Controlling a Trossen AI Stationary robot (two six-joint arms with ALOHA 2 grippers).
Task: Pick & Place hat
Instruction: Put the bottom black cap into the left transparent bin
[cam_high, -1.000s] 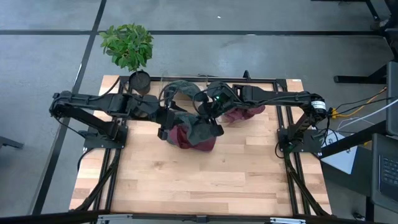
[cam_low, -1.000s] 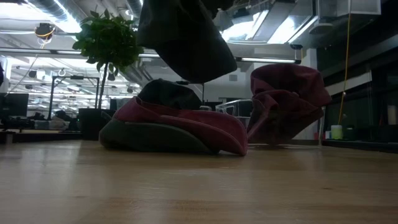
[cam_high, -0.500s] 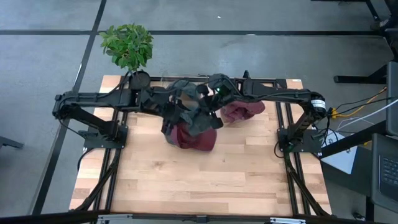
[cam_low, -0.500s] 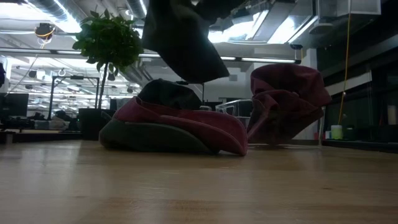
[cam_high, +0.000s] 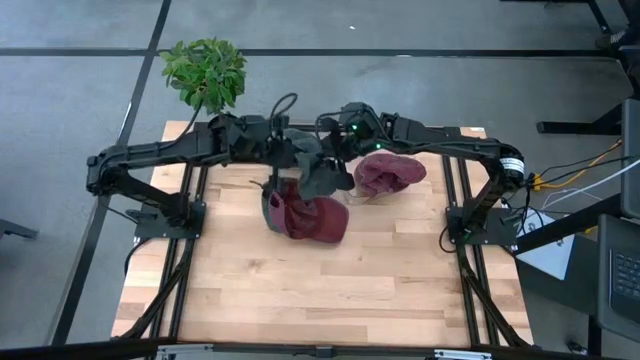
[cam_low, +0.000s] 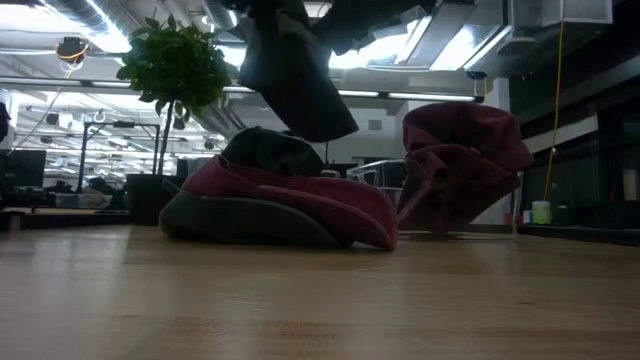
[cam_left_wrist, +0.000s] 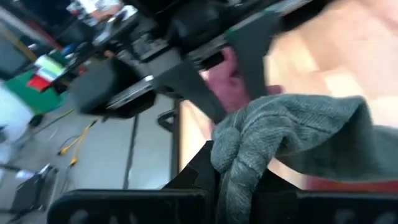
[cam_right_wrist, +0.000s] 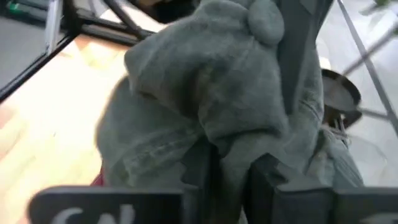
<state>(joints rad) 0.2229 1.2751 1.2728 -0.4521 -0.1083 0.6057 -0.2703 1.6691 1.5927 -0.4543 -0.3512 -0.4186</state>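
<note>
A grey-green hat (cam_high: 318, 172) hangs in the air over the far middle of the table; the low view shows it (cam_low: 295, 80) dangling from above. My left gripper (cam_left_wrist: 235, 182) comes in from the left and is shut on its bunched cloth. From the right, my right gripper (cam_right_wrist: 233, 173) has cloth between its fingers too. Below them a maroon hat (cam_high: 308, 218) lies flat on the wood, and a second maroon hat (cam_high: 390, 175) sits crumpled at the far right. My left gripper pinches a bunched fold of the grey-green hat's knit (cam_left_wrist: 229, 148) between its two fingers, coming slantwise down from the table's left. The hat hangs slack, clear of the table. My right gripper has a thick bunch of the same hat's cloth (cam_right_wrist: 231, 146) between its two fingers (cam_right_wrist: 200, 167), slanting down from the table's right. Several layers are gathered there, and the rest drapes away from the fingers.
A potted plant (cam_high: 205, 72) stands at the table's far left corner, close behind the left arm. Black frame rails (cam_high: 190, 250) run along both sides. The near half of the wooden table (cam_high: 320, 300) is bare.
Both grippers have gone toward the table's far edge, the left one until it met the hanging grey-green hat and took hold. The hat has travelled with them toward the far edge, still clear of the maroon hat below.
</note>
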